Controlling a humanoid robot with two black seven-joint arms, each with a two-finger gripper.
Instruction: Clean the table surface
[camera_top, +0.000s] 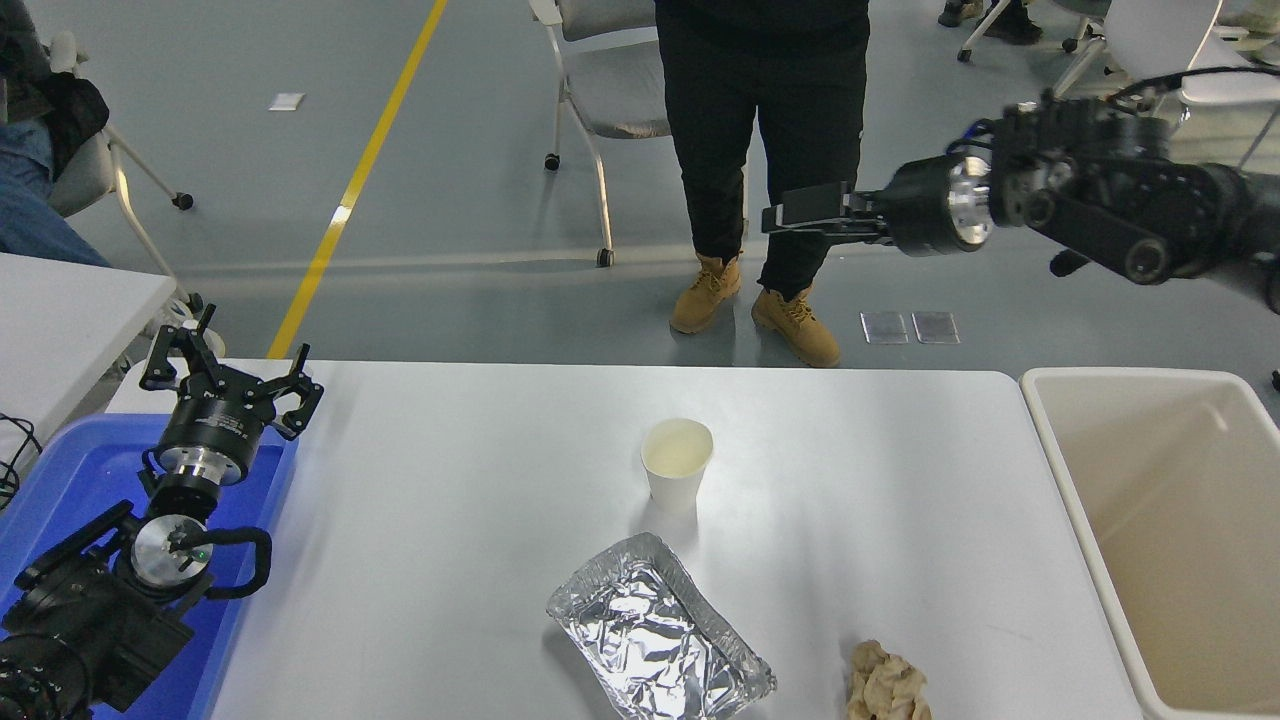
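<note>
The white-grey table surface (430, 470) carries a white paper cup (677, 462) in the middle. Nearer me lie a crumpled foil tray (660, 632) and a ball of brown paper (886, 688) at the front edge. My right gripper (806, 215) is raised high and reaches leftward, beyond the table's far edge and in front of a person's legs; it shows side-on and holds nothing that I can see. My left gripper (228, 378) stands open and empty at the table's left end, parked over a blue tray.
A blue tray (60, 480) sits under the left arm. A beige tub (1170, 560) stands off the table's right end. A person in black trousers and tan boots (765, 150) stands at the far side. Wheeled chairs stand behind, and another white tabletop (60, 320) shows at left.
</note>
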